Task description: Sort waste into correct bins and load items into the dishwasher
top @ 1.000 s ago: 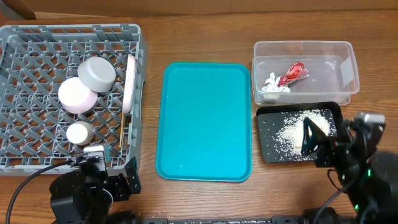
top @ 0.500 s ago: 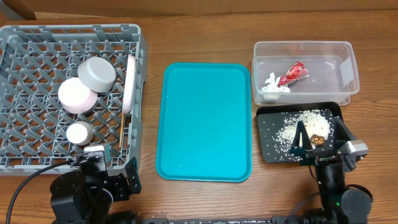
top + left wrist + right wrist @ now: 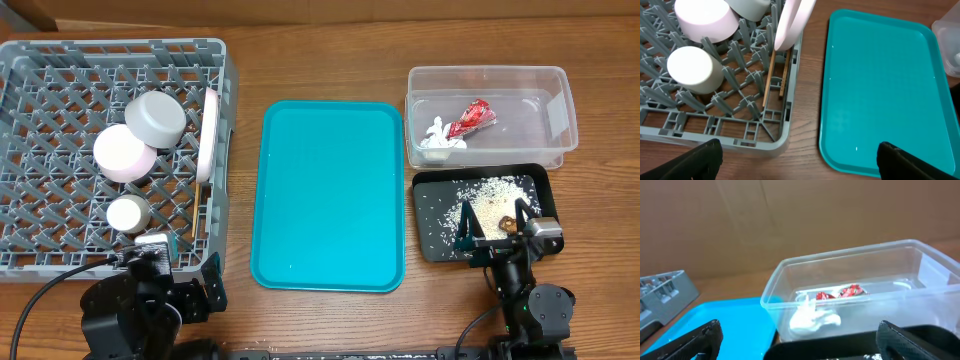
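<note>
The grey dish rack (image 3: 60,70) at the left holds a grey bowl (image 3: 155,118), a pink bowl (image 3: 123,152), a white cup (image 3: 128,214), an upright white plate (image 3: 208,135) and chopsticks (image 3: 769,75). The clear tub (image 3: 560,100) holds the red wrapper (image 3: 472,117) and white tissue (image 3: 438,138); both show in the right wrist view (image 3: 840,292) (image 3: 812,317). The black tray (image 3: 430,190) holds rice (image 3: 480,205) with a brown lump (image 3: 507,223). My left gripper (image 3: 795,160) is open and empty near the rack's front corner. My right gripper (image 3: 797,340) is open and empty at the black tray's front edge.
A flat turquoise tray (image 3: 330,195) lies between the rack and the bins, bare. The rack's front right corner (image 3: 780,140) is close to my left fingers. A brown cardboard wall (image 3: 790,220) stands behind the table.
My right arm has swung from the right edge back toward the front, and now sits low before the black tray. The brown lump is now uncovered. The left arm has not moved.
</note>
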`<state>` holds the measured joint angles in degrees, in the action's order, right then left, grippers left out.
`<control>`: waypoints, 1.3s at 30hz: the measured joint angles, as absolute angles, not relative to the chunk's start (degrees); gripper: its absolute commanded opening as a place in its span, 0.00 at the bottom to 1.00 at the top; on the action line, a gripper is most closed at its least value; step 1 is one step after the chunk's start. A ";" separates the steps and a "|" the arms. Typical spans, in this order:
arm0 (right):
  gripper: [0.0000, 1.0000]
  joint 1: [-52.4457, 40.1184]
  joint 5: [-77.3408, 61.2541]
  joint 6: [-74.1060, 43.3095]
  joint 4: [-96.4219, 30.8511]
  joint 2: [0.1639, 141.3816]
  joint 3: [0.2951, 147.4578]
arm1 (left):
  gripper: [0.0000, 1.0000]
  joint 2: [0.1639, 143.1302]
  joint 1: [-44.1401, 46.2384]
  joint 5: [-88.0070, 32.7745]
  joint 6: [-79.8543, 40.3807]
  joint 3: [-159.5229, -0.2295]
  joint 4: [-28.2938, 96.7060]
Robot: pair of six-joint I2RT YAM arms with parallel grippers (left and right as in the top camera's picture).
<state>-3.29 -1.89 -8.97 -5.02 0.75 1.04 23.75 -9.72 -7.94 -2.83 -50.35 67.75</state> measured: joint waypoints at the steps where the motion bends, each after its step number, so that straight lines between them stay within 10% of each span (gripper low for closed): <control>1: 1.00 -3.29 -1.87 -8.97 -5.04 0.75 1.04 | 1.00 23.75 -9.72 -7.97 -2.83 -50.35 67.79; 28: 1.00 -3.09 -1.87 -8.97 -5.17 0.75 1.04 | 1.00 23.46 -9.47 -7.90 -2.79 -50.22 67.57; 39: 1.00 -3.09 -1.85 -8.99 -5.15 0.75 1.04 | 1.00 6.42 -1.83 -7.75 -3.03 -24.97 38.35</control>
